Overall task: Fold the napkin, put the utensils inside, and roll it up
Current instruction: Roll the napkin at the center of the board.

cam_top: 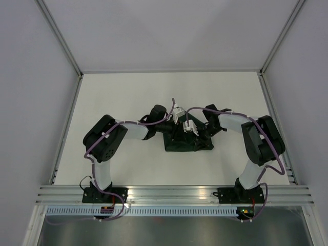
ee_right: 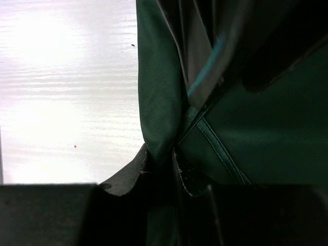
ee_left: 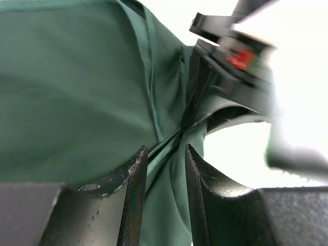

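The dark green napkin (cam_top: 188, 142) lies bunched in the middle of the white table, its far edge pulled up where both grippers meet. My left gripper (cam_top: 178, 128) comes in from the left. In the left wrist view its jaws (ee_left: 163, 154) are part open with the napkin (ee_left: 66, 92) beyond the tips and nothing between the pads. My right gripper (cam_top: 198, 130) comes in from the right. In the right wrist view it (ee_right: 161, 154) pinches a raised fold of the napkin (ee_right: 266, 128). The two grippers are close together; the right one shows in the left wrist view (ee_left: 230, 61). The utensils are out of view.
The white table (cam_top: 128, 97) is ringed by grey enclosure walls and metal posts. An aluminium rail (cam_top: 169, 193) runs along the near edge with both arm bases on it. Purple cables loop over both arms.
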You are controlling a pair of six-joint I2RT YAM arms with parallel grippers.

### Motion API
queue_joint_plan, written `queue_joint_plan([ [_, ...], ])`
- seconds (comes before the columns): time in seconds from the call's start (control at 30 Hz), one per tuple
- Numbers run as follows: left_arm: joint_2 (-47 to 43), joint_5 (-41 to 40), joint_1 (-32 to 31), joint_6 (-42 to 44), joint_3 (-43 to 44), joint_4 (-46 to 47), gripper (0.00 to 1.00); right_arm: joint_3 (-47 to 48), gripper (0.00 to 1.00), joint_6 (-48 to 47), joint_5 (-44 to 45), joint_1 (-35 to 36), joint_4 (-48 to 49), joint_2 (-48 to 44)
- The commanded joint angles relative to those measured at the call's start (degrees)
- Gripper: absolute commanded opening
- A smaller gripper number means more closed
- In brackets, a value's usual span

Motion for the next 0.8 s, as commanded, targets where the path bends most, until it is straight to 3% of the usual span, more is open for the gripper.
queue_joint_plan([
  [0.0,-6.7,-7.4,-0.6,-1.1,-3.0,6.0,0.40,4.8,0.06,-6.1,-1.4,-1.4,-13.1,6.1],
  [0.13,-13.1,-16.8,-0.6,-1.2,-9.2,9.9,0.40,11.9,0.06,-7.9,-3.0,-2.8,-21.5,14.0],
  [0.33,-18.9,-26.2,-1.8,2.7,-15.8,12.9,0.41,18.0,0.06,-4.9,-3.7,-3.3,-25.3,20.3],
  [0.57,-22.7,-36.5,-10.7,18.0,-19.1,10.8,0.44,22.5,0.05,-2.5,-3.5,-4.0,-26.8,25.3],
  [0.77,-19.9,-43.8,-19.4,33.2,-18.8,10.0,0.51,24.2,0.04,-2.2,-3.7,-4.5,-27.5,28.2],
])
